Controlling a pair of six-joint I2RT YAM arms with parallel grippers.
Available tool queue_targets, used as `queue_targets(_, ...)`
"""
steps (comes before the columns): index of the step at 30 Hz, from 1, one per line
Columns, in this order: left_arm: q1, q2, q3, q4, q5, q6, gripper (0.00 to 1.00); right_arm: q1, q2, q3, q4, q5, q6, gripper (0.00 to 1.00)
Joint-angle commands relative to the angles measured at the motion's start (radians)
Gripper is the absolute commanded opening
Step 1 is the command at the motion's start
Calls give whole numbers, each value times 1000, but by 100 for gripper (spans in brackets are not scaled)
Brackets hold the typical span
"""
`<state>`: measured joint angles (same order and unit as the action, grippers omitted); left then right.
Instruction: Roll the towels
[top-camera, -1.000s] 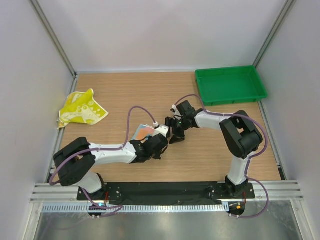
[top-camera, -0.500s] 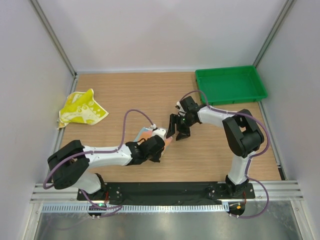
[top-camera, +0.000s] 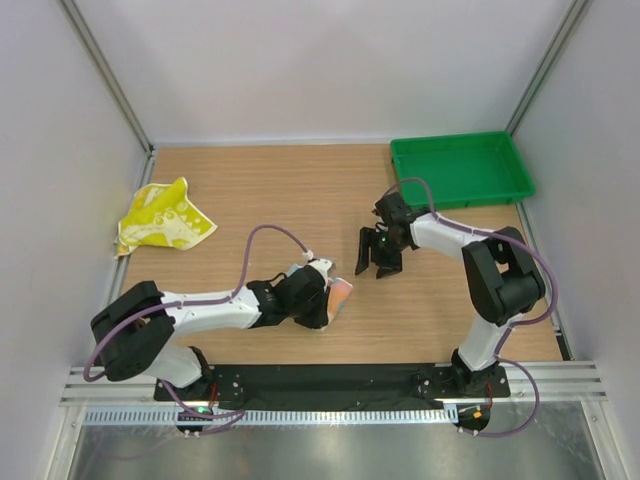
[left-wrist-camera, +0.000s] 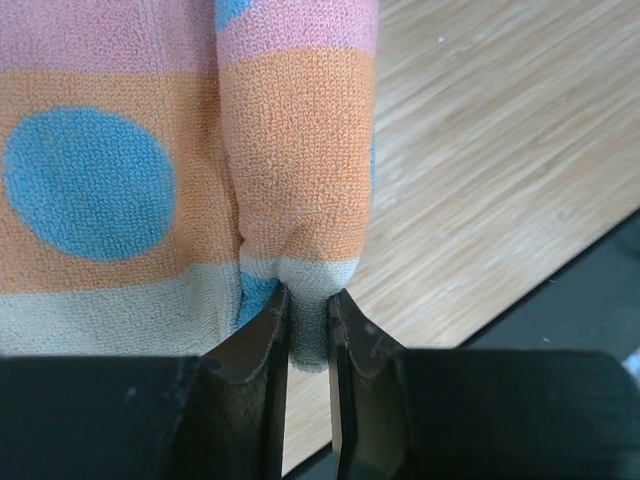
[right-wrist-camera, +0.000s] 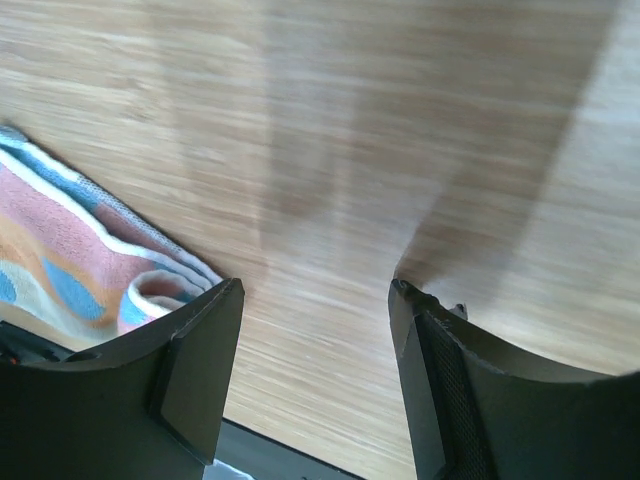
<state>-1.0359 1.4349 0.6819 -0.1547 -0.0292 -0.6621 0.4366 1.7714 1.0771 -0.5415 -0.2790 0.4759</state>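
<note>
The orange-pink towel with blue dots (top-camera: 340, 292) lies folded over near the table's front middle. My left gripper (top-camera: 326, 302) is shut on its pale edge, seen close up as striped cloth (left-wrist-camera: 290, 150) pinched between the jaws (left-wrist-camera: 307, 325). My right gripper (top-camera: 375, 267) hangs open a little to the right of and behind that towel, with nothing between its fingers (right-wrist-camera: 315, 290); the towel's rolled end (right-wrist-camera: 150, 295) shows at the lower left of the right wrist view. The yellow patterned towel (top-camera: 165, 217) lies crumpled at the far left.
A green tray (top-camera: 460, 170) stands at the back right corner. Metal frame posts and white walls close in the left, right and back sides. A black base rail (top-camera: 330, 380) runs along the near edge.
My left gripper has dragged the dotted towel toward the near edge and a bit right. My right gripper has pulled back to the right, away from the towel, staying open.
</note>
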Motion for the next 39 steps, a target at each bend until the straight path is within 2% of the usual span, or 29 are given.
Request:
queue_targets(1, 31, -16, -22, 41, 161, -60, 1, -7, -99, -37, -25, 57, -5, 67)
queue_targets(7, 143, -21, -128, 252, 345, -180, 1, -7, -199, -86, 12, -21, 29, 67)
queue_targets(13, 256, -16, -224, 403, 477, -310, 1, -6, -251, -192, 164, -219, 67, 67)
queue_targets(21, 425, 34, -360, 676, 630, -493, 1, -6, -250, -270, 271, -282, 110, 67)
queue_targets(30, 502, 163, -401, 762, 678, -567, 0, 19, -239, -318, 428, -319, 174, 67)
queue_targets(39, 562, 182, -394, 528, 600, -561, 0, 89, -167, -370, 661, -262, 265, 64)
